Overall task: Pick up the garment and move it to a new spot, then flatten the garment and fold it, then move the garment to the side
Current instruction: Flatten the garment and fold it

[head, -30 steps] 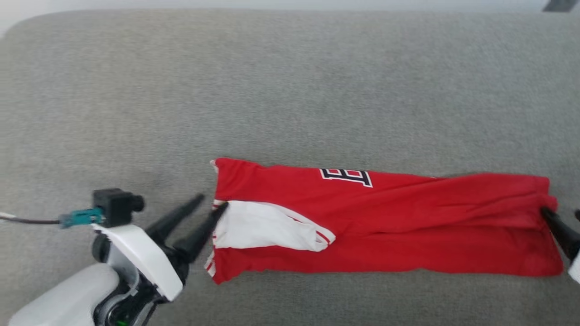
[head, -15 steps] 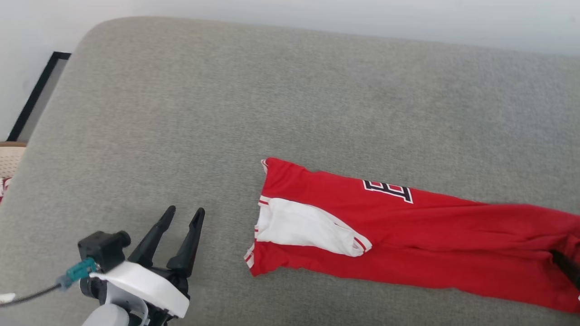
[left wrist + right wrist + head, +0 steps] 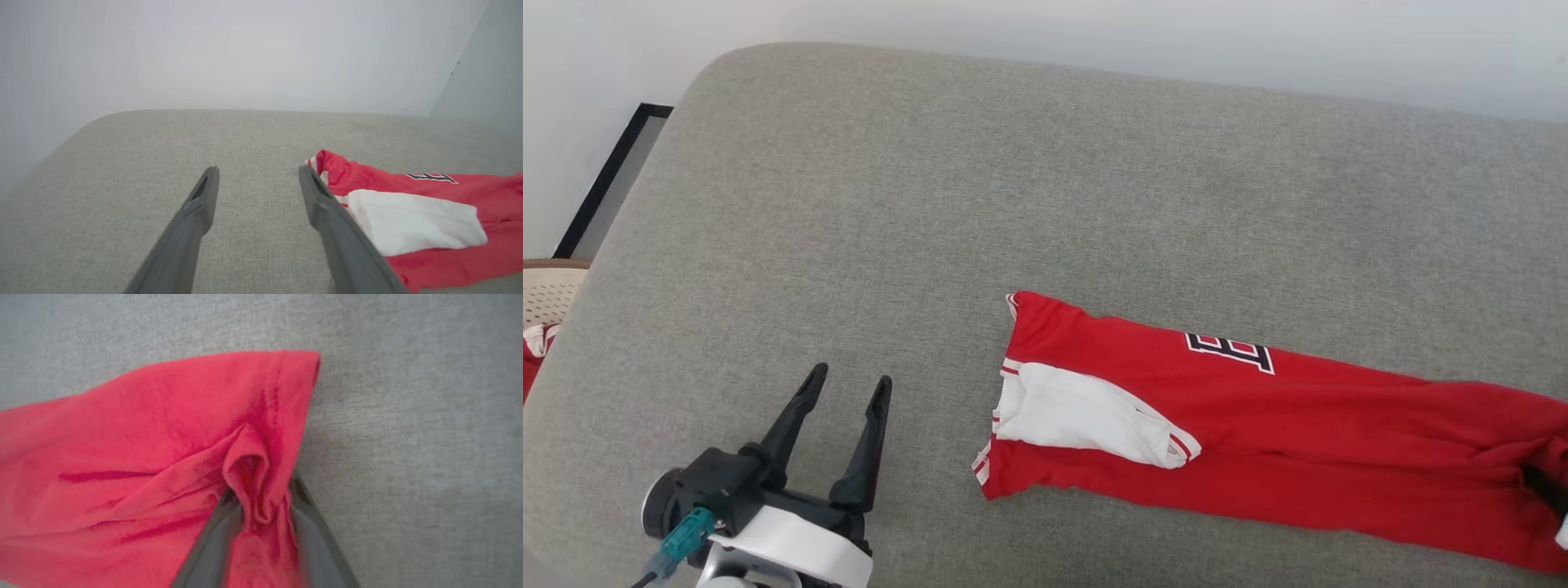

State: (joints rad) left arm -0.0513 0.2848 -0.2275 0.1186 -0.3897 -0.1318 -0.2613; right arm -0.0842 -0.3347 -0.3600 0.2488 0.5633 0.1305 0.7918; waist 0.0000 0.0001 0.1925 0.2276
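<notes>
R gripper (image 3: 261, 491) pinches garment (image 3: 1298, 425) end; L gripper (image 3: 849, 377) open, apart.

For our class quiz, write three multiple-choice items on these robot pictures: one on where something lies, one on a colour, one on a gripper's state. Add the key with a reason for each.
1. Where does the garment lie?
A. on the grey cushion
B. on a wooden table
C. on the floor

2. What colour is the sleeve folded onto the garment?
A. black
B. white
C. blue

3. How does the left gripper stand?
A. shut on the garment
B. shut and empty
C. fingers apart and empty

Key:
1 A: the red cloth is spread out on the grey fabric surface.
2 B: a white panel with red-striped trim lies over the red body.
3 C: the left wrist view shows bare cushion between its fingers, with the garment off to one side.
</notes>
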